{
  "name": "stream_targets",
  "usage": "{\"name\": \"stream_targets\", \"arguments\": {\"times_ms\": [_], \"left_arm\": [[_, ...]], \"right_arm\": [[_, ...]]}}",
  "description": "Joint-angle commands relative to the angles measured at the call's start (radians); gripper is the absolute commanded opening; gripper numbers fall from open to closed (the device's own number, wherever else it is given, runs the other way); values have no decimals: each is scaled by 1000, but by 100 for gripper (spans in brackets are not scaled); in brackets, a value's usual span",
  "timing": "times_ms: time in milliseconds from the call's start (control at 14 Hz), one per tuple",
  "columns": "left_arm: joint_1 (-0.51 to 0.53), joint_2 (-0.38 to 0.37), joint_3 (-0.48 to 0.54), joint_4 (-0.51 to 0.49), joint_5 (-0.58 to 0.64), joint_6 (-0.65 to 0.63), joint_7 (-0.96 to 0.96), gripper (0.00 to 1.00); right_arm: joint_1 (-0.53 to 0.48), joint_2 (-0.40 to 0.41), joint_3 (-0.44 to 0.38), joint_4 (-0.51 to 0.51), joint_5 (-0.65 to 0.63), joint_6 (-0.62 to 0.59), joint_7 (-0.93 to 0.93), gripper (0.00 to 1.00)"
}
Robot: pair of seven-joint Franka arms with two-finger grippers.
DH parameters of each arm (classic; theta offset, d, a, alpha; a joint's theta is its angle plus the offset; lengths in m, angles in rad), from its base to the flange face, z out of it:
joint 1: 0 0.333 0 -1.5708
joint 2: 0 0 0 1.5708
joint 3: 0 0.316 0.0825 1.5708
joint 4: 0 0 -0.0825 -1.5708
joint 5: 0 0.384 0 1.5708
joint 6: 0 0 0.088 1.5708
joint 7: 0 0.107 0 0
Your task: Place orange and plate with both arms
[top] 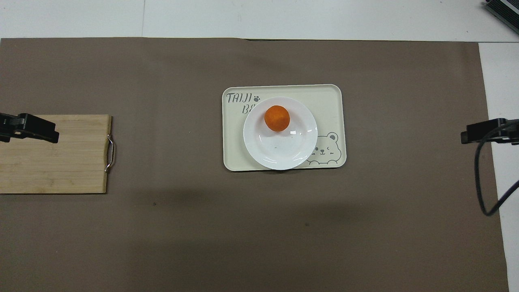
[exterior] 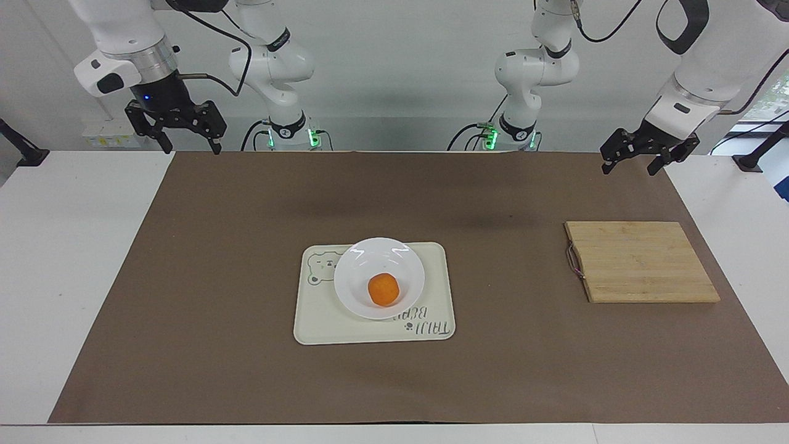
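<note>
The orange [exterior: 383,289] lies in the white plate [exterior: 354,271], toward the rim farthest from the robots; it also shows in the overhead view [top: 277,118]. The plate [top: 284,152] rests on the cream bear tray [exterior: 320,320]. My right gripper [exterior: 191,147] is open and empty, up in the air over the mat's edge by its base. My left gripper [exterior: 630,168] is open and empty, raised over the cutting board at the left arm's end. Both are well apart from the plate.
A wooden cutting board [exterior: 641,262] with a metal handle lies toward the left arm's end of the table. A brown mat [exterior: 246,203] covers most of the white table. A black cable [top: 482,182] hangs by the right gripper.
</note>
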State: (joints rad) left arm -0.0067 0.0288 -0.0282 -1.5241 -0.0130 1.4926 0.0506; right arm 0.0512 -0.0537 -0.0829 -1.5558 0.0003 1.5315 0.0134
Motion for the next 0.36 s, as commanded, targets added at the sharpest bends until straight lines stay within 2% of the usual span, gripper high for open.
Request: {"name": "stream_targets", "arguments": {"times_ms": [0, 286], "left_arm": [[8, -4, -2, -1, 1, 1, 5, 100], [8, -4, -2, -1, 1, 1, 5, 100]], "right_arm": [[-2, 12, 5, 22, -46, -19, -18, 100], [-1, 8, 5, 14, -51, -19, -23, 100]]}}
